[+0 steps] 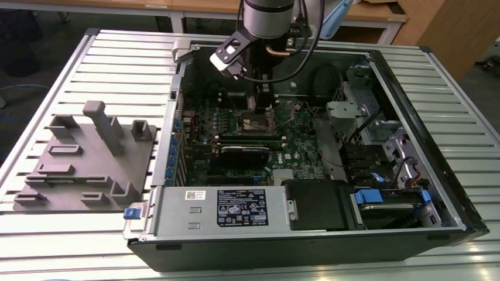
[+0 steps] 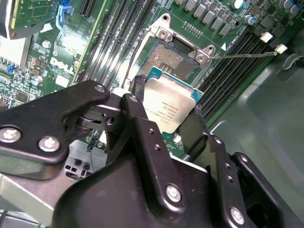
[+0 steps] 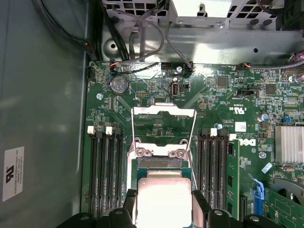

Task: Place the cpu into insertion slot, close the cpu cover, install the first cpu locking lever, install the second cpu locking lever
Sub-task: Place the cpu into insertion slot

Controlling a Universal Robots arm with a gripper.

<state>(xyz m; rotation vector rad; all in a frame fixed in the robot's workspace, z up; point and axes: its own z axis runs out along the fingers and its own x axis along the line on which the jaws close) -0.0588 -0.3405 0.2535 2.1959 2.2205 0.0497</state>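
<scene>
One slatted metal table (image 1: 70, 243) fills the exterior view, with an open computer case (image 1: 297, 249) lying on it at centre and right. Grey plastic fixture (image 1: 86, 158) sits on the table at the exterior view's left, just beside the case. Power supply (image 1: 226, 208) at lower centre inside the case, green motherboard (image 1: 234, 170) above it in the frame. Robot arm (image 1: 270, 17) comes in from upper centre, reaching down into the case.

Gripper (image 2: 167, 111) is clamped on the cpu (image 2: 171, 102), one black finger on each opposite edge, silvery top facing the camera in both wrist views. Cpu is held over the insertion slot (image 2: 173, 59), covering its near part; tan pin field beyond is exposed. Cannot tell if chip and slot touch. Cpu cover (image 3: 164, 110) stands flipped open at the slot's far edge. Black memory slots (image 3: 104, 175) flank the slot on both sides. Thin wire locking lever (image 2: 242, 54) is swung out from the slot.
</scene>
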